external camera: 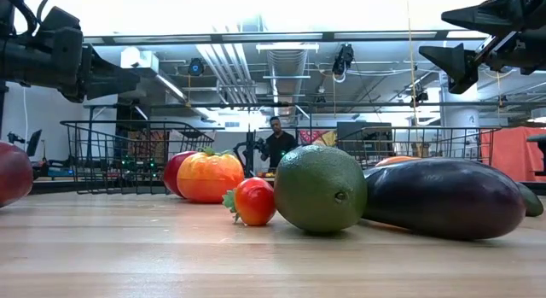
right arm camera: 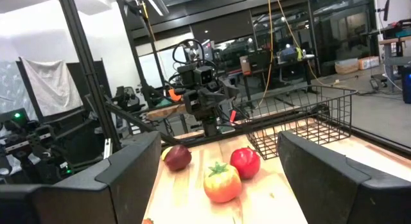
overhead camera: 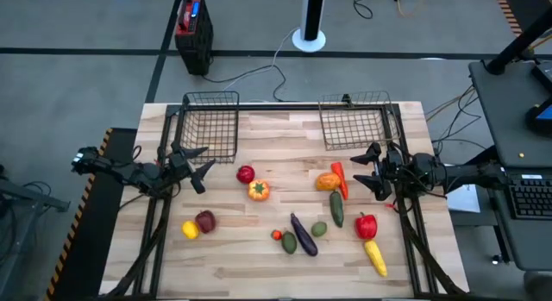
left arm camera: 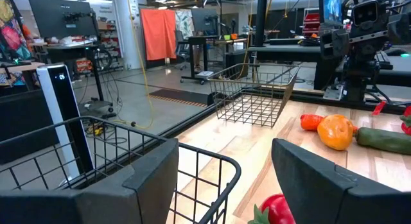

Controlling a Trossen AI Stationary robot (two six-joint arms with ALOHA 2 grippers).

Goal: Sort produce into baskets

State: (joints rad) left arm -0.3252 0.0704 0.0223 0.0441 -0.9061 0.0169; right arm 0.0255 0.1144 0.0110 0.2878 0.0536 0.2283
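Toy produce lies loose on the wooden table: a red apple and an orange-red tomato-like fruit near the middle, a lemon and dark red fruit at the near left, a purple eggplant, green fruits, an orange, red chilli, cucumber, red pepper and a yellow piece at the right. Two wire baskets stand at the far edge. My left gripper is open beside the left basket. My right gripper is open beside the chilli.
A black-and-red box stands on the floor beyond the table. A dark frame runs round the table's edges. A person stands far behind the table. Bare wood lies along the near edge and between the baskets.
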